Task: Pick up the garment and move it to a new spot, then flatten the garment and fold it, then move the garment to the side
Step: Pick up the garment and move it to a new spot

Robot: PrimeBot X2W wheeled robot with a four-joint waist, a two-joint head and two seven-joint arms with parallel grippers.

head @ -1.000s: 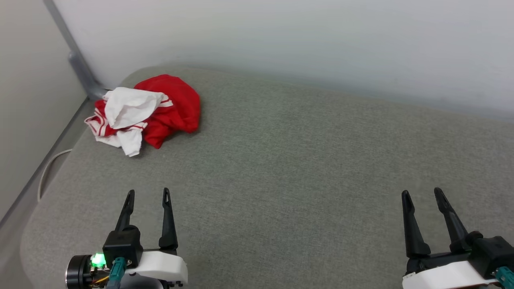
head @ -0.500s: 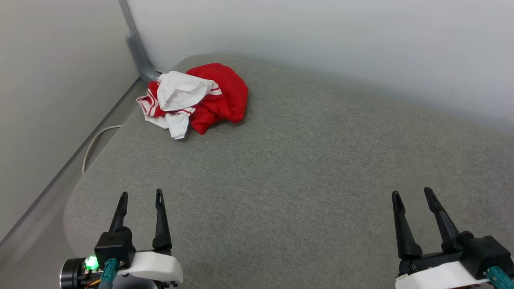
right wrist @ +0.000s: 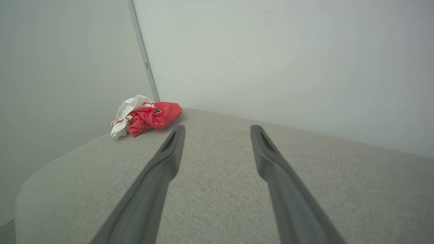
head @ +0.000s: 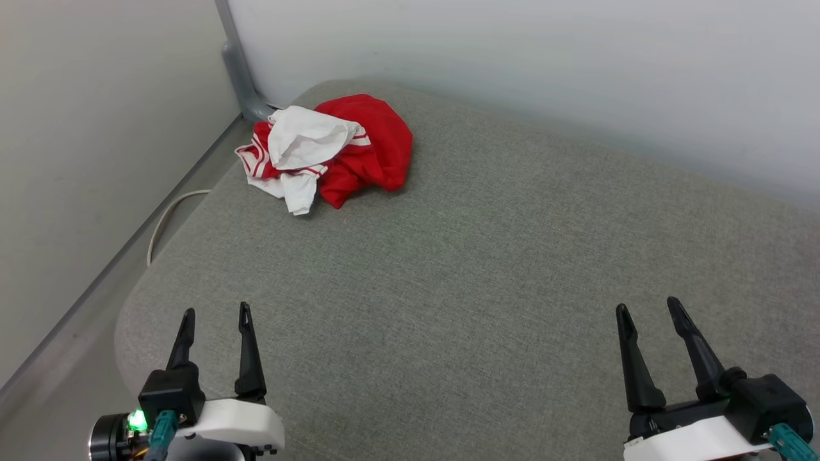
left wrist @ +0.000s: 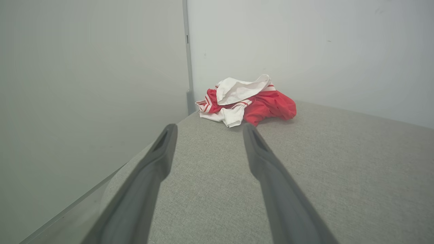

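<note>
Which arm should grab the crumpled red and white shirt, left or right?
Probably left. The garment lies at the cushion's far left corner, nearly straight ahead of the open left claw; the open right claw would have to reach across the cushion.

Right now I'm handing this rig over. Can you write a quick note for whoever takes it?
Left gripper: open, empty, over the near left of the grey cushion.
Right gripper: open, empty, near right.
Shirt: crumpled red-and-white heap at the cushion's far left corner by the wall, well ahead of both sets of fingers and nearer the left arm.
Done: nothing; the shirt is not picked up.
Left: pick it up, move it to a new spot, flatten, fold, move aside.
</note>
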